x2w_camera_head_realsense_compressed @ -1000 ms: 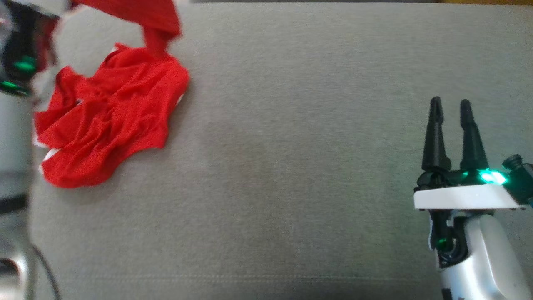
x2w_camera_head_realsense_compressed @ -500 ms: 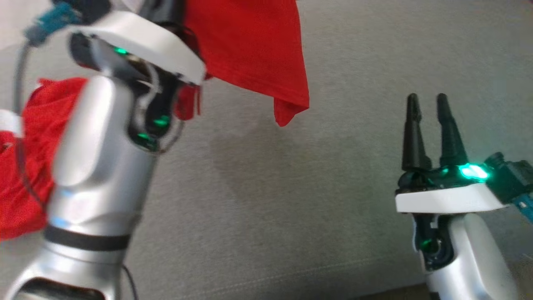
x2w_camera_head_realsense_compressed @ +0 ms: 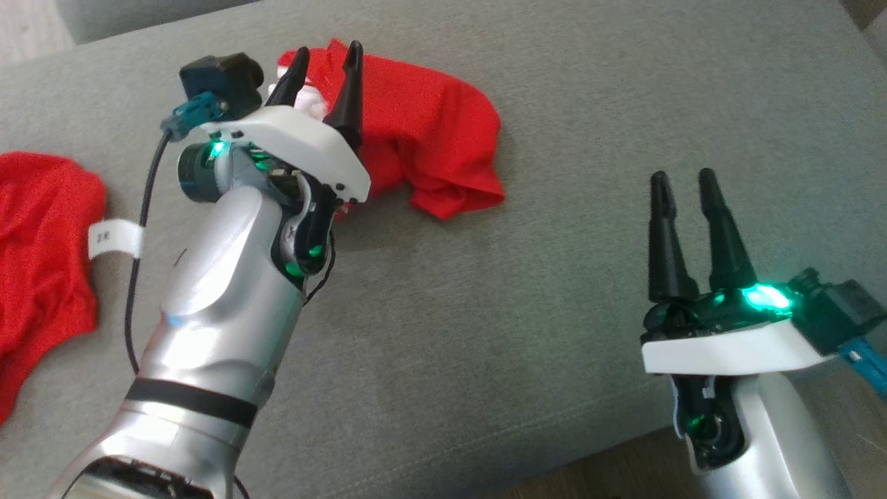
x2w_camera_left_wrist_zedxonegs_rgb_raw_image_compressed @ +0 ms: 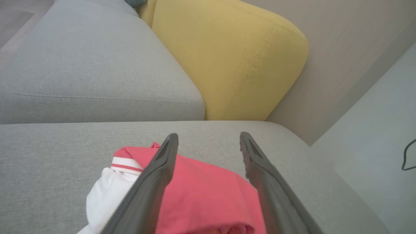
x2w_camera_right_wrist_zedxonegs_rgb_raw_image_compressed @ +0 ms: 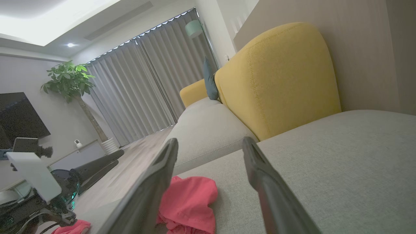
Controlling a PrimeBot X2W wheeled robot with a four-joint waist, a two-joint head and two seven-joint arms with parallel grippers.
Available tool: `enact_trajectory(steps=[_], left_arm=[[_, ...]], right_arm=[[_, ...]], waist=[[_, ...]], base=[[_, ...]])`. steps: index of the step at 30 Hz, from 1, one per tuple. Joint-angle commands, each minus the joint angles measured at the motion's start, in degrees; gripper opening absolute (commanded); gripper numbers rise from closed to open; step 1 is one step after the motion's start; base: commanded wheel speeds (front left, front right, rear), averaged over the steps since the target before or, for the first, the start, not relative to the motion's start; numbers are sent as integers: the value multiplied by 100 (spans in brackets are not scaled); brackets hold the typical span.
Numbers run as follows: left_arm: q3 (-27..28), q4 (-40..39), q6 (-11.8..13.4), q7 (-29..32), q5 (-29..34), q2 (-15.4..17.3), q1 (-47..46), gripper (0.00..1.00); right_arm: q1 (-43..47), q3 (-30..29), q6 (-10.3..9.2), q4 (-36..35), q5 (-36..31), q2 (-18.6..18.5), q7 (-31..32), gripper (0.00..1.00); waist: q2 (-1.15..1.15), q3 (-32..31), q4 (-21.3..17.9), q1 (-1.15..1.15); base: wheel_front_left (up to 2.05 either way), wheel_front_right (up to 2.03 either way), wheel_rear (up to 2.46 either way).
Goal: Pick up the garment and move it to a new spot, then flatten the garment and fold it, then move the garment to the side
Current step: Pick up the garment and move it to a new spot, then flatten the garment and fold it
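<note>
Released since a moment ago, the red garment (x2w_camera_head_realsense_compressed: pixel 429 145) lies bunched on the sofa seat (x2w_camera_head_realsense_compressed: pixel 554 312) beneath the left pincer (x2w_camera_head_realsense_compressed: pixel 328 50), whose fingers are spread wide. Off to the side, the right pincer (x2w_camera_head_realsense_compressed: pixel 682 175) idles wide too. Flattening this heap could trap hidden folds.

Silver forearms (x2w_camera_head_realsense_compressed: pixel 215 312) — white wrist plates (x2w_camera_head_realsense_compressed: pixel 291 138), green lights (x2w_camera_head_realsense_compressed: pixel 762 298), tapered dark fingers (x2w_camera_head_realsense_compressed: pixel 350 83), a black cable (x2w_camera_head_realsense_compressed: pixel 147 187)

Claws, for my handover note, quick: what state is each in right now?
Left claw: open, over the red garment, gripping nothing.
Right claw: open, empty.
</note>
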Motion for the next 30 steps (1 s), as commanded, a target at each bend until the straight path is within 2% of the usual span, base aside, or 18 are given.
enact_trajectory(steps=[1,5,9,15,18,21,24,25,27,30], left_arm=[[170,-91,-66,-166,-14,101,-308,100],[300,-23,-190,-480,-83,216,-269,100],[444,-239,-247,-724,-49,496,-16,100],[653,-1019,-141,-888,276,1021,892,100],[814,-1612,-118,-901,430,1107,1525,100],[939,-2280,-137,-904,684,1010,2258,100],[1089,-2802,-174,-904,942,730,3012,100],[1089,-2802,-174,-904,942,730,3012,100],[1312,-3170,-242,-905,1200,419,3541,100],[1416,-3307,-343,-905,1310,270,3752,100]], right_arm=[[-66,43,44,-202,42,-27,-37,100],[-33,-60,44,-146,-25,-27,-37,100],[3,-135,44,-97,-126,-27,-37,100],[101,-210,44,-6,-322,-27,-37,100],[173,-270,44,39,-426,-27,-37,100],[260,-374,44,75,-534,-27,-37,100],[378,-464,44,116,-592,-27,-37,100],[378,-464,44,116,-592,-27,-37,100],[464,-544,44,150,-628,-27,-37,100],[506,-580,44,178,-678,-27,-37,100]], waist=[[0,20,103,0],[0,-44,382,0],[0,-164,734,0],[0,-380,1215,0],[0,-506,1422,0],[0,-634,1621,0],[0,-725,1767,0],[0,-725,1767,0],[0,-773,1876,0],[0,-802,1940,0]], base=[[0,0,0],[0,0,0],[0,0,0],[0,0,0],[0,0,0],[0,0,0],[0,0,0],[0,0,0],[0,0,0],[0,0,0]])
